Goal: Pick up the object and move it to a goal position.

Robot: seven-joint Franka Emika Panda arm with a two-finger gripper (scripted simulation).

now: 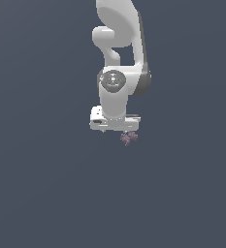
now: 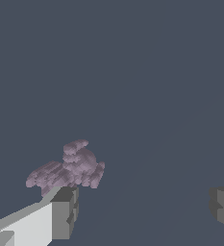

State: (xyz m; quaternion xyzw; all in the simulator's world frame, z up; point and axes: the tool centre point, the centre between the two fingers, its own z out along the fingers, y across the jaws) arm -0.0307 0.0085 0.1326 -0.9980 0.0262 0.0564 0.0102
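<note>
Apparently object lies crosswise beside pincer finger.

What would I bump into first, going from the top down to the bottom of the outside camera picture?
White robot arm → the tool at its end → the little lumpy purple object just under the tool's edge → then only plain dark floor.

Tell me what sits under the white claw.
Just below the white claw sits the tiny lumpy purplish-mauve object, beside one grey fingertip; the fingers stand wide apart. Beneath it, only plain dark-blue ground. Contact with that fingertip is unclear.
</note>
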